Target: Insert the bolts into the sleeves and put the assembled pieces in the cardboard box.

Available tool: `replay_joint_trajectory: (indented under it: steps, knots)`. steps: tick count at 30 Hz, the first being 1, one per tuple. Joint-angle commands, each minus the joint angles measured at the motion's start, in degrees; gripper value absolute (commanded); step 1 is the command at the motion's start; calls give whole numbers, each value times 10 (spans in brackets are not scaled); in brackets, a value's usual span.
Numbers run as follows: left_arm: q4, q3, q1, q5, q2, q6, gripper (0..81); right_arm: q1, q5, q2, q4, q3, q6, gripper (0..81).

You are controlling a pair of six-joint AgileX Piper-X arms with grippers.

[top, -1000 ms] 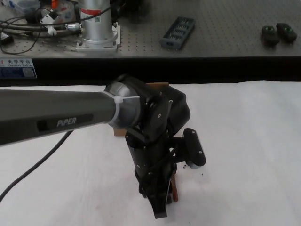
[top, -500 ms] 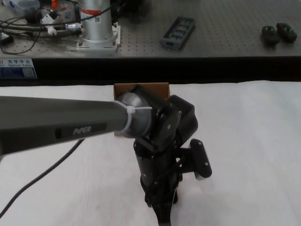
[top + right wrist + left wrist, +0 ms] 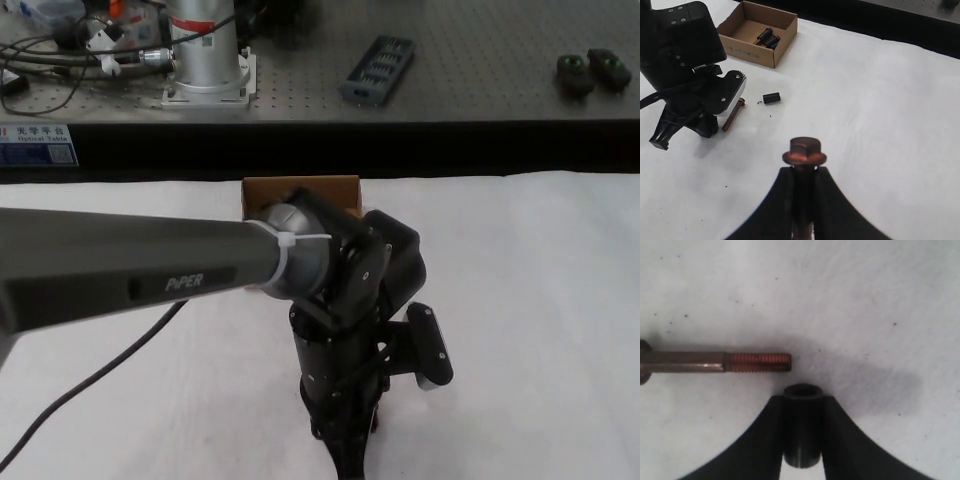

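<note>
The right gripper (image 3: 804, 172) grasps one bolt (image 3: 804, 152) of two, the left gripper (image 3: 803, 401) one sleeve (image 3: 802, 440) of two. The left arm (image 3: 150, 270) came down, uncovering the cardboard box (image 3: 300, 187).

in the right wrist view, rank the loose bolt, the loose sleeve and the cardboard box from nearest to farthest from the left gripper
1. Loose bolt: lying on the white cloth, right beside the left gripper.
2. Loose sleeve: on the cloth, just past the bolt's head.
3. Cardboard box: farthest, at the cloth's back edge.
</note>
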Motion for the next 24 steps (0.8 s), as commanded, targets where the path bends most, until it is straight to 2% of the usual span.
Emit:
replay_joint_trajectory:
  steps: [1,5,9,13,19,24]
  knots:
    - [13,-1,2,-53,-23,-51,6,-2,-3,-3,-19,-2,-3,20]
    - [-25,0,4,-44,-67,-185,6,-2,-3,-3,-47,-2,-3,20]
    - [-90,16,4,8,-125,-277,6,-2,-9,-3,-91,-2,2,20]
    - [-173,73,4,42,-193,-346,6,-2,-74,-3,-150,-2,31,20]
    - [-288,205,4,66,-320,-388,6,-2,-148,4,-241,1,40,20]
    - [-393,316,2,114,-436,-421,6,1,-293,38,-337,45,45,20]
